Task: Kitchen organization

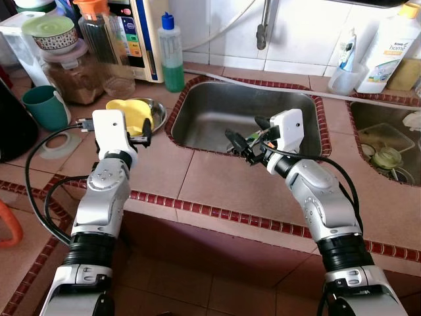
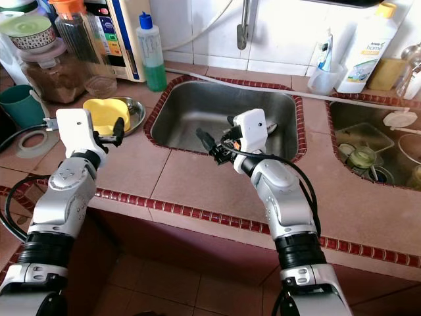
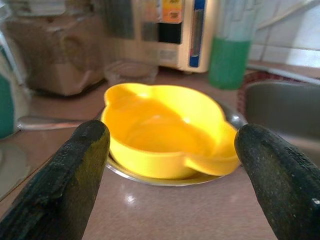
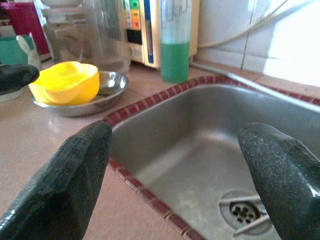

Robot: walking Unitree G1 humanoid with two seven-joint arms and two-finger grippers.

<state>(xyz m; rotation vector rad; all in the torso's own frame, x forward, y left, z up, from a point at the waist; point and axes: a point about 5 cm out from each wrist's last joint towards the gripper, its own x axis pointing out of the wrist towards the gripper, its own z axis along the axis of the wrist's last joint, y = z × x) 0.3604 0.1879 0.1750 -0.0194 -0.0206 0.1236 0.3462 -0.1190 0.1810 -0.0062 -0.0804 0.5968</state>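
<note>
With its fingers spread wide, the left pincer (image 3: 172, 175) hovered just near of the yellow bowl (image 1: 130, 113) in the steel dish (image 1: 156, 105) left of the sink (image 1: 210, 99), so it probably needed to straddle the bowl's rim squarely before closing, while the right pincer (image 4: 175, 175) waited open over the sink's near edge.

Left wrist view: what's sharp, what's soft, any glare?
Left wrist view: yellow bowl fairly sharp, jars and green bottle behind it soft, small glint on the counter. Right wrist view: black fingers blurred up close, tiled wall washed out.
</note>
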